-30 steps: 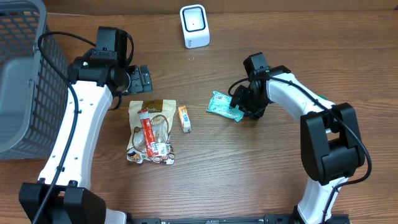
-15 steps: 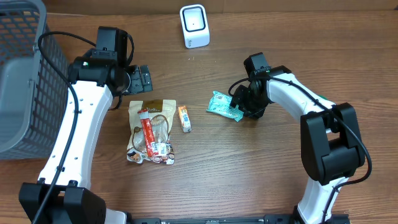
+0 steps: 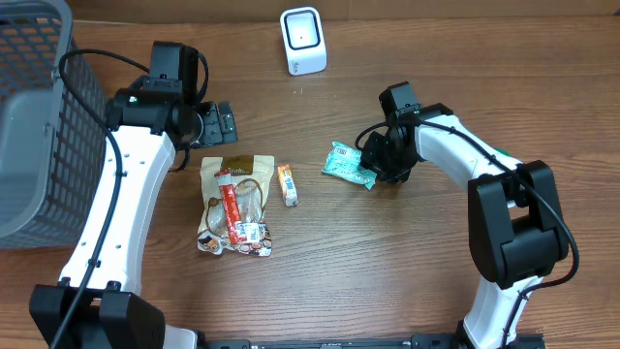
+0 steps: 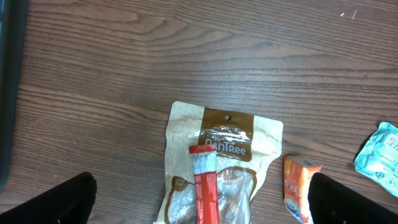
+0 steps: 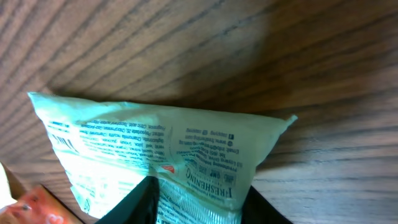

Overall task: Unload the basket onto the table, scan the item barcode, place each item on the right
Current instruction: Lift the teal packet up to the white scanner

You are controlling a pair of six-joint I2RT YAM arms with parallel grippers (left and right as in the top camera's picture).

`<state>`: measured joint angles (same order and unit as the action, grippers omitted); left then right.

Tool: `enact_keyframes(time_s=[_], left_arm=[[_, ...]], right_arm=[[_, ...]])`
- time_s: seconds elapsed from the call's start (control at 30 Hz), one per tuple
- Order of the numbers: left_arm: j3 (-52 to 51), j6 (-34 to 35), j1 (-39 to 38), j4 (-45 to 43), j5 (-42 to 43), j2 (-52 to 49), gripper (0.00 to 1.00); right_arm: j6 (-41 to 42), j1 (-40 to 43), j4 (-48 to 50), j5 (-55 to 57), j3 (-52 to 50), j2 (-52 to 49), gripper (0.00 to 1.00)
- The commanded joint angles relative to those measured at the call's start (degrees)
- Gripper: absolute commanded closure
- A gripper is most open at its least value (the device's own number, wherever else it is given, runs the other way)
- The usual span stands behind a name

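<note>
A mint-green printed packet [image 3: 345, 164] lies on the wooden table right of centre. My right gripper [image 3: 378, 165] is at its right end. In the right wrist view the packet [image 5: 155, 143] fills the frame, and my right gripper [image 5: 199, 208] is closing on its crimped end, one dark finger [image 5: 140, 205] on each side. The white barcode scanner [image 3: 303, 41] stands at the back centre. My left gripper [image 3: 221, 123] hangs open at the left, above the table. In the left wrist view its fingertips [image 4: 68, 199] stand wide apart with nothing between them.
A brown snack pouch [image 3: 235, 199] with a red stick pack [image 3: 231, 208] on it lies left of centre. A small orange packet [image 3: 288, 184] lies next to it. A grey wire basket [image 3: 39, 116] fills the far left.
The right gripper's jaws have closed in on the end of the mint-green packet. The packet and the left arm have stayed where they were.
</note>
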<state>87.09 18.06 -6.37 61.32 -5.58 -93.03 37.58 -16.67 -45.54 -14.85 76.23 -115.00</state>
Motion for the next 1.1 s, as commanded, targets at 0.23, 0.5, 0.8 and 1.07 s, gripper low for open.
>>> enact_keyframes(time_s=[0.23,0.5,0.8,1.07], left_arm=[[1.0,0.8,-0.4,-0.1,0.3,-0.3,0.00],[1.0,0.8,-0.4,-0.1,0.3,-0.3,0.00],[1.0,0.8,-0.4,-0.1,0.3,-0.3,0.00],[1.0,0.8,-0.4,-0.1,0.3,-0.3,0.00]], right_arm=[[-2.3,0.8,3.5,-1.5,-3.1,2.3,0.96],[-22.7,1.6,5.9,-1.9,-2.5,10.4,0.96],[-23.9,2.2,6.2,-10.2,-0.5,10.6,0.96],[-24.0,2.7,8.1,-12.5,0.4,10.9,0.96]])
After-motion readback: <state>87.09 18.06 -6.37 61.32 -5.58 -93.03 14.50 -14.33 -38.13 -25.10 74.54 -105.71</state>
